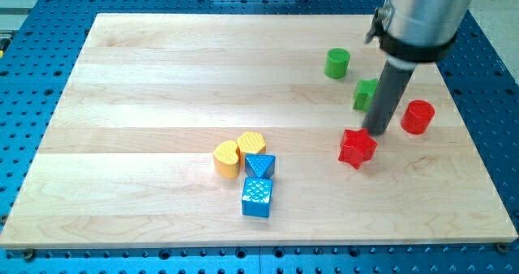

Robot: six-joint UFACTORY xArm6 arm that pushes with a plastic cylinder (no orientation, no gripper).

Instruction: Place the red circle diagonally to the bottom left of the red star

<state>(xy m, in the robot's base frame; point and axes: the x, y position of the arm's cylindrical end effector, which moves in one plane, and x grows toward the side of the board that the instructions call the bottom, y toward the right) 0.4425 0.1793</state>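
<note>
The red circle is a short red cylinder at the view's right side of the wooden board. The red star lies to its lower left, a short gap away. My tip sits between them, just above and right of the red star, close to touching its upper right edge, and left of the red circle. The dark rod rises from there to the grey arm at the view's top right.
A green cylinder sits near the top. A green block is partly hidden behind the rod. Two yellow blocks, a blue triangle and a blue cube cluster at the lower centre. The board's right edge is near the red circle.
</note>
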